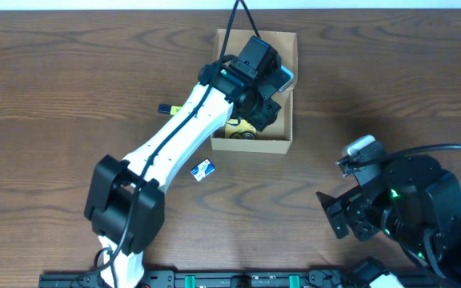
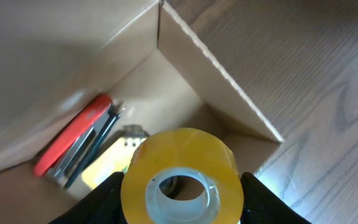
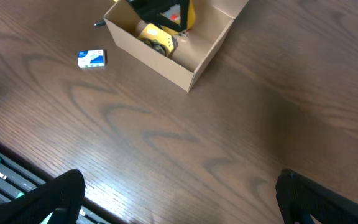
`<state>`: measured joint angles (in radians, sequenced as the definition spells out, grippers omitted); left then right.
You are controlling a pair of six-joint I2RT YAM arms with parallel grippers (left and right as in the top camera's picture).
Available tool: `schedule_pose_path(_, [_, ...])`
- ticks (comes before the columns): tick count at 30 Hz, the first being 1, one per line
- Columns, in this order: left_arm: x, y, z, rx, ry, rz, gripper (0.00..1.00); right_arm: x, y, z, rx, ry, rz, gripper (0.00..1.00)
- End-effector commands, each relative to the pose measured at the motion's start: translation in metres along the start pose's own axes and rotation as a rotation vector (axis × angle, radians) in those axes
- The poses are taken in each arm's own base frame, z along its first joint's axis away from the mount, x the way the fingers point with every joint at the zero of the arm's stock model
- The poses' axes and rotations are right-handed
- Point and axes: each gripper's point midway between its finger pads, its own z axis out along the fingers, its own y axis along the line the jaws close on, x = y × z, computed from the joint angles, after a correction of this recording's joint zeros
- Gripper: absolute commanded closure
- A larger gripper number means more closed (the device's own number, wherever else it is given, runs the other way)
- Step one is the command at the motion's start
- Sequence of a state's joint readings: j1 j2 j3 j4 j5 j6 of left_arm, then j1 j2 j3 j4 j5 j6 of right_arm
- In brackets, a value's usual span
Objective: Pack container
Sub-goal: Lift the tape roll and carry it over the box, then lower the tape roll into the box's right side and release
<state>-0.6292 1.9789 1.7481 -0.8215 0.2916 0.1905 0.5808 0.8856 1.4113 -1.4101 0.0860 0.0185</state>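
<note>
Box (image 1: 254, 146) sits far-centre on surface (image 1: 70, 80), top open. L tool (image 2: 180, 200) is clenched on tape roll (image 2: 179, 149), hovering over box interior. R tool (image 3: 179, 208) is spread wide w/ nothing in it, well apart at right. Box prob light, thin cardboard: walls dent easy and it'll slide. If you grab it, pinch a side wall near a corner, gently.

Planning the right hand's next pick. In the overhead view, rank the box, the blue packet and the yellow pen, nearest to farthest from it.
From the right hand:
1. Box, far middle of the table.
2. Blue packet, just before the box's left corner.
3. Yellow pen, left of the box, partly under an arm.
</note>
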Motion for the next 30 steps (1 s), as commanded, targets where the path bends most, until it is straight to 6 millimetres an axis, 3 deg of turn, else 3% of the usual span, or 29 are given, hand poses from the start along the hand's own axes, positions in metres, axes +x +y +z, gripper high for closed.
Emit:
schedule_pose_path(1, [-0.006, -0.004, 0.009, 0.042, -0.007, 0.023, 0.94, 0.000, -0.005, 0.000, 0.022, -0.001, 0.027, 0.01])
schedule_pose_path(6, [-0.005, -0.020, 0.022, 0.053, 0.008, 0.117, 0.95, 0.000, -0.005, 0.000, 0.022, -0.001, 0.027, 0.01])
schedule_pose_path(13, [-0.008, -0.026, 0.026, 0.016, 0.005, 0.151, 0.94, 0.000, -0.005, 0.000, 0.022, -0.001, 0.027, 0.01])
schedule_pose_path(30, [-0.001, -0.014, 0.054, -0.038, 0.046, 0.167, 0.94, 0.000, -0.005, 0.000, 0.022, -0.001, 0.027, 0.01])
